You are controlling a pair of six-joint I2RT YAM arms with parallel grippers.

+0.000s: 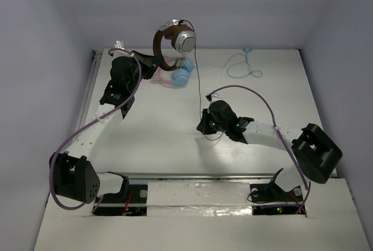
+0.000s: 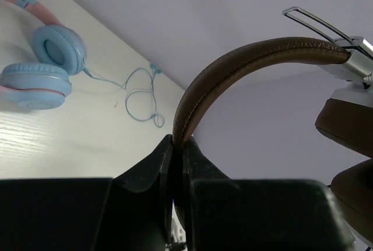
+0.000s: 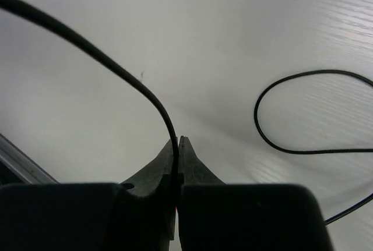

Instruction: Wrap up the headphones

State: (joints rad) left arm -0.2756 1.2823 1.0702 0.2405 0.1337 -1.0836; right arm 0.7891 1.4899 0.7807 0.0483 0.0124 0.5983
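Observation:
The headphones (image 1: 175,40) have a dark brown headband (image 2: 245,67) and silver-grey ear cups (image 1: 186,41). My left gripper (image 1: 152,60) is shut on the headband and holds them up near the back wall; its jaws pinch the band in the left wrist view (image 2: 178,143). The thin black cable (image 1: 198,82) hangs from the cup down to my right gripper (image 1: 205,126), which is shut on it low over the table. In the right wrist view the cable (image 3: 116,67) arcs up out of the closed jaws (image 3: 178,140), and a loose loop (image 3: 280,143) lies on the table.
Pink-and-blue cat-ear headphones (image 1: 178,75) lie on the table under the held pair, their light blue cable (image 1: 242,64) curled at the back right. They also show in the left wrist view (image 2: 44,67). The metal table rail (image 1: 87,94) runs along the left.

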